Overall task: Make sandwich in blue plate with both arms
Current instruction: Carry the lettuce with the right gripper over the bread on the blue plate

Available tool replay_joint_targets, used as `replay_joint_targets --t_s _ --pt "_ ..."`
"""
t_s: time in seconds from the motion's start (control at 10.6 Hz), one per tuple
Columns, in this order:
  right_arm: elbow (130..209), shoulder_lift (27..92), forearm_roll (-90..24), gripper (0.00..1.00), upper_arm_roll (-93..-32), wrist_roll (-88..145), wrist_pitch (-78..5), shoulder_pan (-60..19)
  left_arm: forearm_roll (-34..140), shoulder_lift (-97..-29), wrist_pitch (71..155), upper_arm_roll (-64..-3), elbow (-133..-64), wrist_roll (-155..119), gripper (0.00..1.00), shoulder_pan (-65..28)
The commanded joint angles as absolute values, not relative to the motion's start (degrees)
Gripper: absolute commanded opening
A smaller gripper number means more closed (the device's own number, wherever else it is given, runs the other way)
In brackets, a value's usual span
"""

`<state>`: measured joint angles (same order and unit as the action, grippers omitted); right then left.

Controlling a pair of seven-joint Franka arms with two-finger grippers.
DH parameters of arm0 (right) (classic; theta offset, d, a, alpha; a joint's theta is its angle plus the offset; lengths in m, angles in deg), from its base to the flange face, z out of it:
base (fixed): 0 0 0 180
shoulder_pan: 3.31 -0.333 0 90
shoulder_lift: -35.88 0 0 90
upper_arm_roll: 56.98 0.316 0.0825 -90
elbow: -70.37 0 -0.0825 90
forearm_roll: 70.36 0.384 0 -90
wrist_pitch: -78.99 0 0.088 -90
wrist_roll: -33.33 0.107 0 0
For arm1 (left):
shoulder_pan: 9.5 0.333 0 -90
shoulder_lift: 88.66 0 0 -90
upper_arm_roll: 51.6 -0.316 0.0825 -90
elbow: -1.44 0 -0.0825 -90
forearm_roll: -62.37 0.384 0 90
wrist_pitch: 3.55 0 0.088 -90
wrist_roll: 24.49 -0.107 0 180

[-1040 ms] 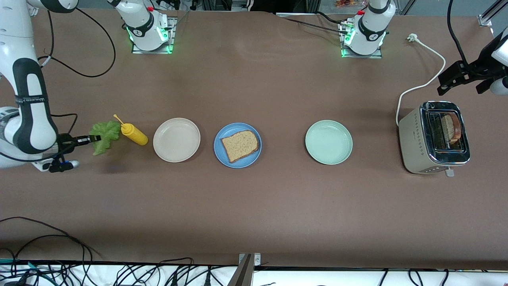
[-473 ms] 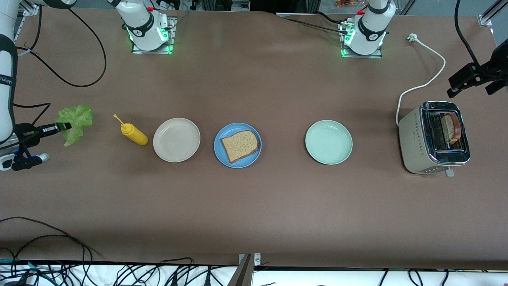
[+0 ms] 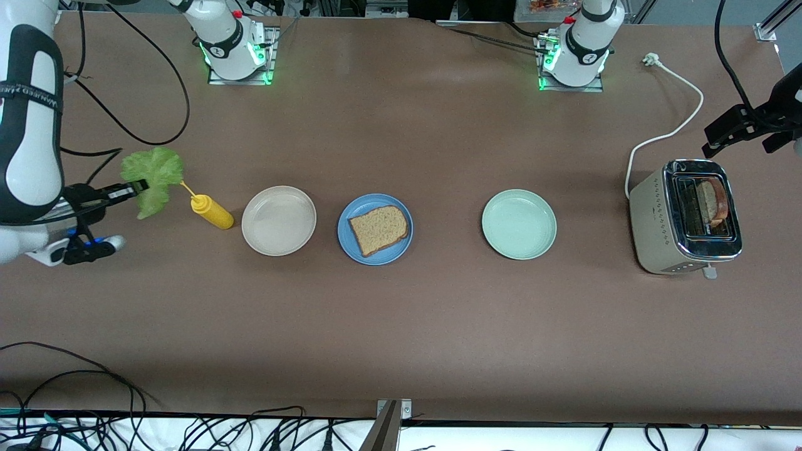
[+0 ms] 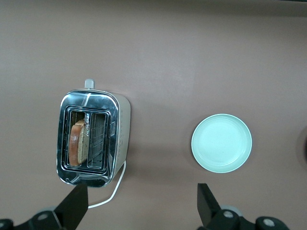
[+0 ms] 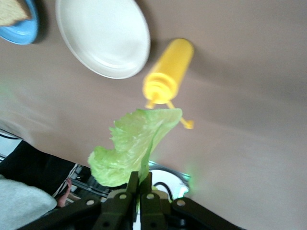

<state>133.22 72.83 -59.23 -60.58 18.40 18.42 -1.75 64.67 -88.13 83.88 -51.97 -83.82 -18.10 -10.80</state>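
A brown bread slice lies on the blue plate in the middle of the table. My right gripper is shut on a ruffled green lettuce leaf, held in the air beside the yellow bottle at the right arm's end. In the right wrist view the lettuce rises from the shut right gripper, with the blue plate and its bread in a corner. My left gripper hangs open high over the table by the toaster; in its own view the left gripper holds nothing.
A yellow squeeze bottle lies next to a beige-white plate. A mint-green plate sits toward the left arm's end. The toaster holds a bread slice in one slot, and its white cord trails toward the bases.
My right gripper swung the lettuce away toward the table's end, then back beside the yellow bottle. The left gripper drew back a little near the toaster and stayed open.
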Motion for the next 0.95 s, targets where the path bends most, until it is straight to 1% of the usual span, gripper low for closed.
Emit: replay_joint_targets --t_s 0.0,0.19,0.38,0.47,0.66,0.85 --pt "132.6 72.7 -50.1 0.00 -58.3 33.1 17.8 -4.6 65.8 -87.6 83.9 -51.4 -82.9 -17.4 1.00 -10.6" --pt "132.7 72.8 -47.5 0.00 -58.1 40.8 11.6 -10.8 65.6 -87.6 83.9 -51.5 -82.9 -17.4 1.00 -10.6" --pt "133.3 74.4 -46.7 0.00 -58.1 49.5 2.0 -17.3 65.6 -87.3 84.0 -51.6 -82.9 -17.4 1.00 -10.6" --pt "134.7 75.7 -45.8 0.00 -58.1 52.6 -2.4 -19.3 65.5 -87.3 84.0 -51.7 -82.9 -17.4 1.00 -10.5" --pt "138.1 77.1 -40.2 0.00 -58.1 56.4 -10.5 -23.2 65.6 -87.2 84.2 -51.7 -82.9 -17.4 1.00 -10.4" --pt "138.3 80.8 -37.9 0.00 -58.1 56.8 -18.8 -26.7 65.6 -87.1 84.2 -51.7 -82.9 -17.4 1.00 -10.4"
